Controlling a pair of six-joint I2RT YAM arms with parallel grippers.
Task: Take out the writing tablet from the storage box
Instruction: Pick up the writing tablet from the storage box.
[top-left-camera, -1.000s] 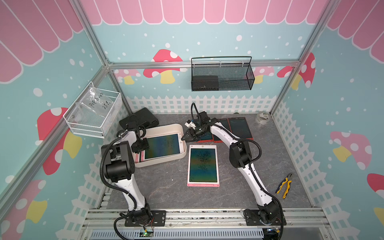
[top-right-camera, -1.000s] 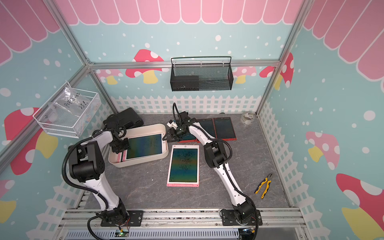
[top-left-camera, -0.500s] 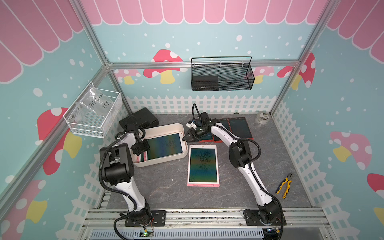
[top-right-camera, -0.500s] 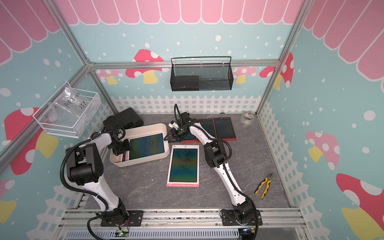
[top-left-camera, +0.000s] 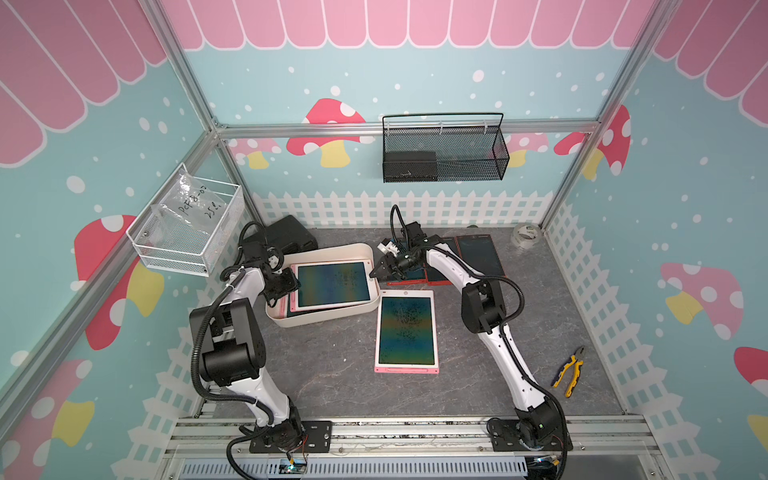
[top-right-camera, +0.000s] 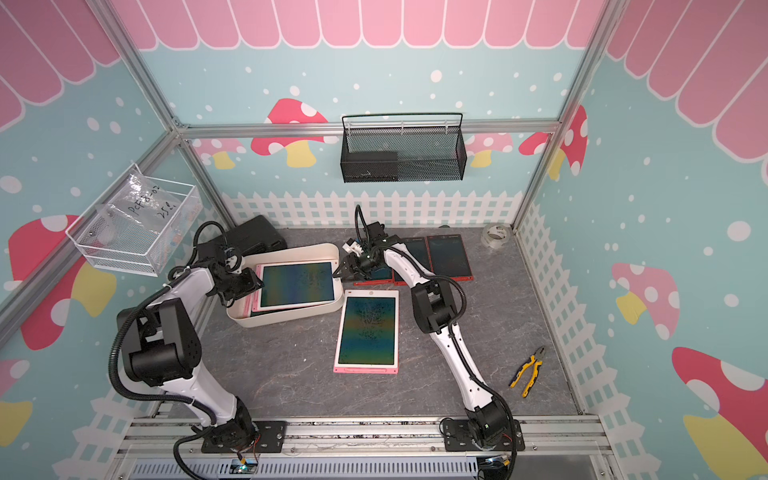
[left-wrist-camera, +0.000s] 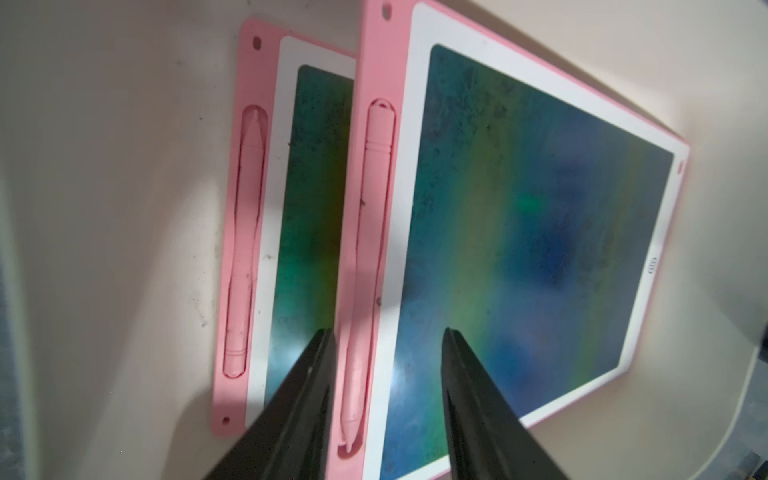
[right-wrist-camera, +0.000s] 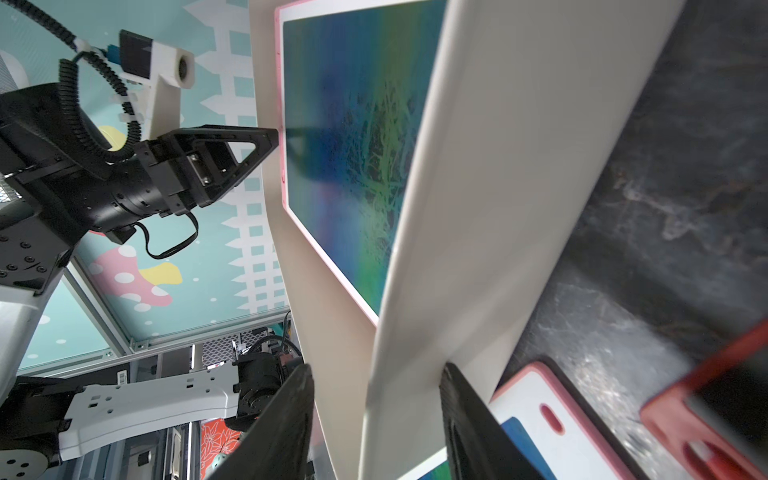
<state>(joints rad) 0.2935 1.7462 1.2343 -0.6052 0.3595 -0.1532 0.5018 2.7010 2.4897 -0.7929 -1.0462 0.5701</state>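
— What's nearest us?
— A loose tablet, pink-framed, flat on the table just on our side of the storage box.
— And inside the box?
— Two pink tablets, stacked askew. The writing tablet lies on top, screen up. It overlaps a second tablet, whose pen edge shows at the left arm's end of the box.
— The grippers?
— The left gripper reaches in at that end, fingers spread, one on either side of the top tablet's pen strip. The right gripper is at the opposite end, straddling the box's end wall with one finger inside and one outside.
— Further back?
— A black case sits just behind the box. Higher up, past the left arm's end, a white wire basket holds a clear plastic bag with handwriting on it. Far beyond the box, a black mesh basket holds a dark block.
— Any change since a second ago?
— Little. Both grippers stay at their ends of the box. The top tablet seems nudged slightly toward the right gripper.
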